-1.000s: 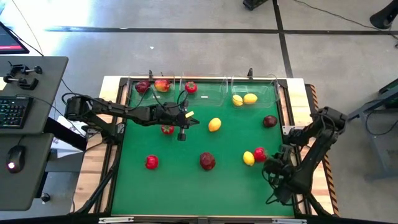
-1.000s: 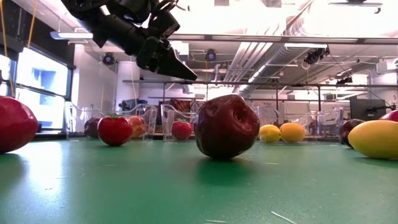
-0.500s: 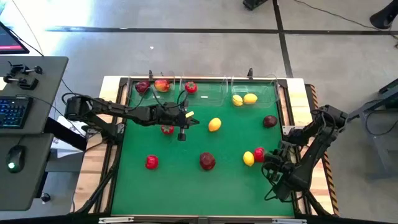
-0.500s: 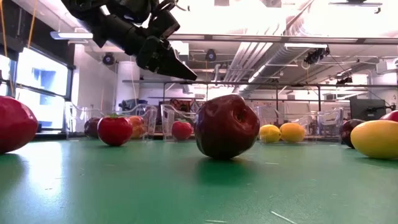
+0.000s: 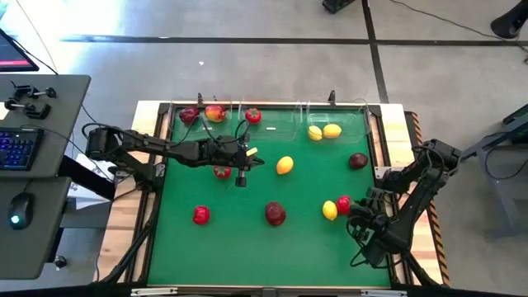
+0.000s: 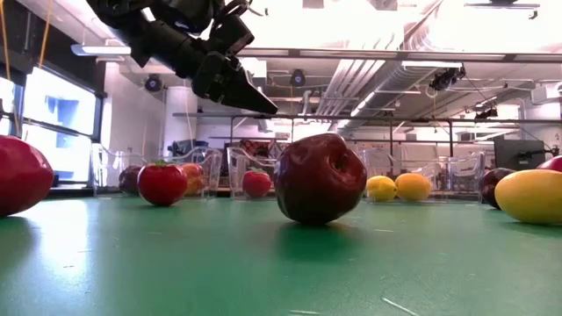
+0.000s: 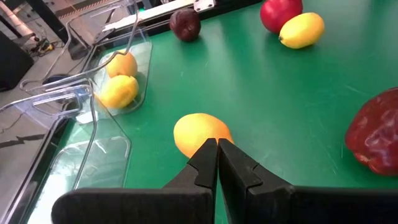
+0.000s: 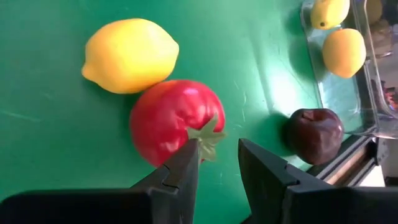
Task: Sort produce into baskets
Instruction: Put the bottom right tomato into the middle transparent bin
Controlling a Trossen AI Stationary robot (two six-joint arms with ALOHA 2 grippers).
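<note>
Produce lies partly sorted across the green mat (image 5: 247, 247) on the worktop. We count twelve pieces in the high view. Five sit in the three clear baskets along the far edge: a dark apple (image 5: 189, 115) and a red-orange apple (image 5: 215, 112) in the left basket (image 5: 177, 124), one green-topped red fruit (image 5: 253, 115) in the middle basket (image 5: 280, 124), and two lemons (image 5: 323, 131) in the right basket (image 5: 363, 120). Seven remain loose: three red green-topped fruits, two lemons and two dark apples, namely a red fruit under the left arm (image 5: 222, 172), a red fruit near the front left (image 5: 200, 215), a central dark apple (image 5: 275, 214), a mid-mat lemon (image 5: 285, 165), a dark apple near the right basket (image 5: 358, 161), and a lemon (image 5: 330, 209) touching a red fruit (image 5: 344, 204).

The left gripper (image 7: 217, 155) hovers over the mat with jaws clenched and empty, just short of the mid-mat lemon. The right gripper (image 8: 217, 155) hangs over the touching pair, jaws released and partly apart, straddling the red fruit's green top.

We judge the main risk to lie here: the gap looks narrower than the red fruit, so a descent could strike and roll it, and the adjoining lemon could be nudged or pinched along with it. Clenched left jaws would likewise push their lemon rather than grasp it.
</note>
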